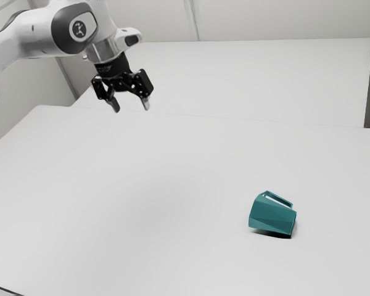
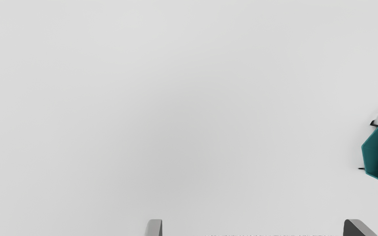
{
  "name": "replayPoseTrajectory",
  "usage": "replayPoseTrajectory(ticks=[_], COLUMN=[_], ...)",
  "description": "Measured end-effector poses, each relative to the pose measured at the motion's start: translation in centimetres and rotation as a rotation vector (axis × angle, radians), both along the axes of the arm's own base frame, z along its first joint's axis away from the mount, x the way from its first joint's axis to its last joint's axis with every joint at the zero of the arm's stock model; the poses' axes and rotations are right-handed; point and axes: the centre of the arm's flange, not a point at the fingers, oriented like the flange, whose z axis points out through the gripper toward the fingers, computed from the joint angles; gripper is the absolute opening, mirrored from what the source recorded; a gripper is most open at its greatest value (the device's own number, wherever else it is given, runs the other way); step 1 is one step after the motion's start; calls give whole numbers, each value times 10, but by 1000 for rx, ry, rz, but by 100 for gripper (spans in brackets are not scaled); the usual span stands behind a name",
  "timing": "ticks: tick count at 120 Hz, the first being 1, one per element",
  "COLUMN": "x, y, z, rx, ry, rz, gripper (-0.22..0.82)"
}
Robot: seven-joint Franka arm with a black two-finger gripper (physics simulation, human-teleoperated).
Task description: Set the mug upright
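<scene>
The claw (image 1: pixel 131 108) is wide and empty. The mug (image 1: pixel 270 217) lies on its side. If one finger bumps it first, it might roll away.

White arm (image 1: pixel 37 38) enters from exterior view's upper left, last segment (image 1: pixel 103 50) bending downward. Black pincer (image 1: pixel 131 107) hangs at its end, pointing down, slanting slightly toward exterior view's right. Grey-tipped fingers (image 2: pixel 154 228) spread wide, well apart from each other.
</scene>
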Motion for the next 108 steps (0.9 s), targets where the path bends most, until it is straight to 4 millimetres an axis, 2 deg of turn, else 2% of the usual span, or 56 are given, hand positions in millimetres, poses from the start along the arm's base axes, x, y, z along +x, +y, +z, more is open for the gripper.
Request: replayPoseTrajectory(ticks=[16, 35, 46, 64, 76, 91, 108], x=[0, 9, 13, 8, 10, 14, 15], y=[-5, -5, -8, -43, -60, -83, -98], z=[-33, -96, -121, -162, -191, -213, -239], rx=[-149, -292, -360, -475, -539, -598, -657], ry=[53, 101, 83, 91, 107, 92, 96], rz=[53, 125, 146, 128, 119, 85, 48], gripper=[60, 60, 60, 60, 60, 60, 60])
